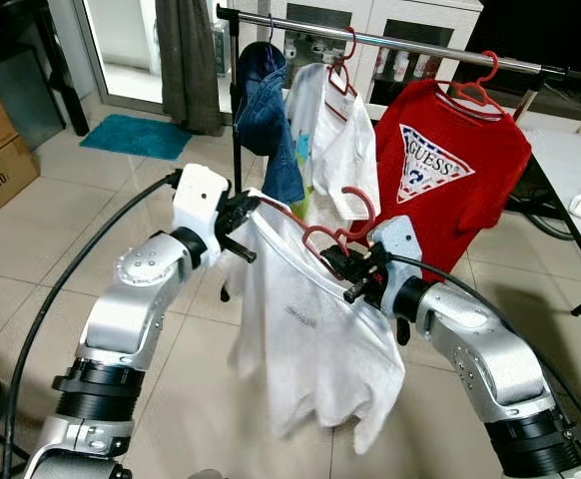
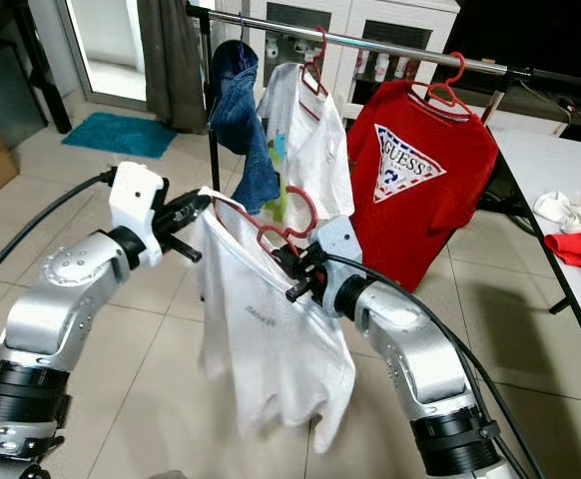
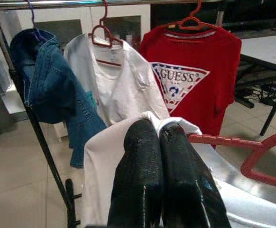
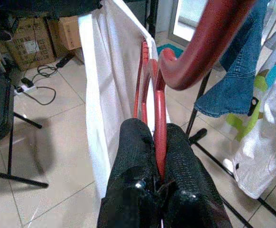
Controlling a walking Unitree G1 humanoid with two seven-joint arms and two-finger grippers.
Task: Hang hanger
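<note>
Inserting stage: right hand (image 1: 358, 267) clamped on red hanger (image 1: 342, 232), left hand (image 1: 239, 232) pinching white shirt (image 1: 300, 339). Next, keep working hanger into shirt's neck.

Most of the red plastic hanger (image 1: 342, 232) shows at the neck opening of the white cotton T-shirt (image 1: 305, 339); its hook and neck show at twelve o'clock of the shirt. The silver metal clothes rail (image 1: 420, 46) runs off the frame at two o'clock. The small grey print (image 1: 295, 312) on the shirt's chest is too small to read.
</note>
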